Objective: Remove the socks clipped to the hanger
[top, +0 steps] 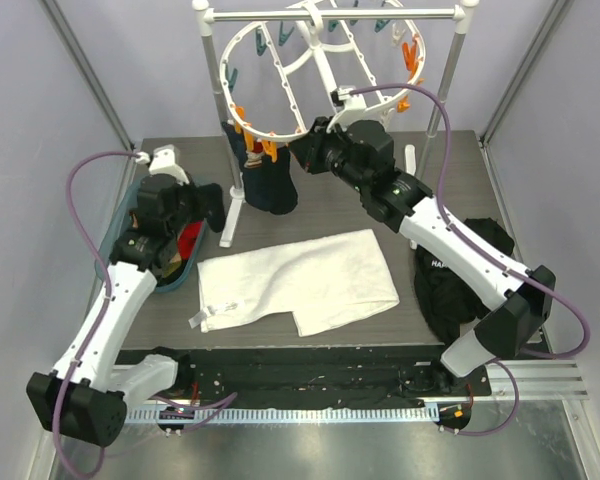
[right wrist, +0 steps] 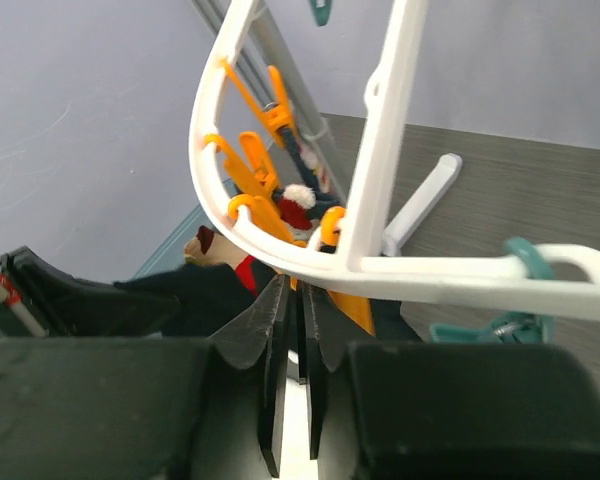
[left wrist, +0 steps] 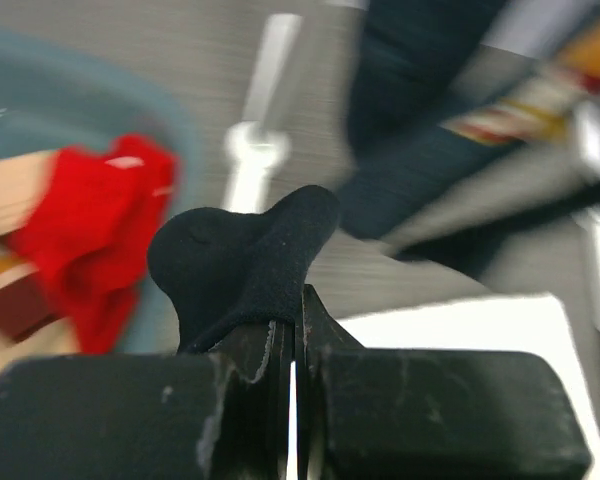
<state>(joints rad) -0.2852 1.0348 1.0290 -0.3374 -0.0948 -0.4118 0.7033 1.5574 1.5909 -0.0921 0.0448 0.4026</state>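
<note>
A: Entry one, hanger [right wrist: 378,150]. Location?
B: Top centre of the overhead view, hung on the grey rail [top: 330,15] and tilted. White oval frame with crossbars, with orange clips [right wrist: 245,160] and a teal clip [right wrist: 525,260] along the rim.

A: Socks on it?
B: Navy socks [top: 272,185], clipped at the lower-left rim and dangling over the tabletop [top: 380,200].

A: Right claw [right wrist: 300,300]. Position and state?
B: Raised to the hanger's lower rim, fingertips just under the white bar and beside an orange clip. In the overhead view, right of the navy socks, near but apart. Fingers almost together, only a thin slit between. Pinching anything or not: cannot tell.

A: Left claw [left wrist: 298,300]?
B: Left of centre in the overhead view, by the right rim of the blue bin [left wrist: 30,90], left of the navy socks and apart from them. Closed tight on a black sock [left wrist: 245,255], fabric bunched up over the fingertips.

A: Bin contents?
B: Red sock [left wrist: 95,230], blurred. Some tan fabric beside it, too blurred to name.

A: Remaining entries?
B: White cloth [top: 300,275], flat at the middle of the tabletop, below the hanger in frame. Black garment [top: 445,295], heaped at the right side beside the right arm.
</note>
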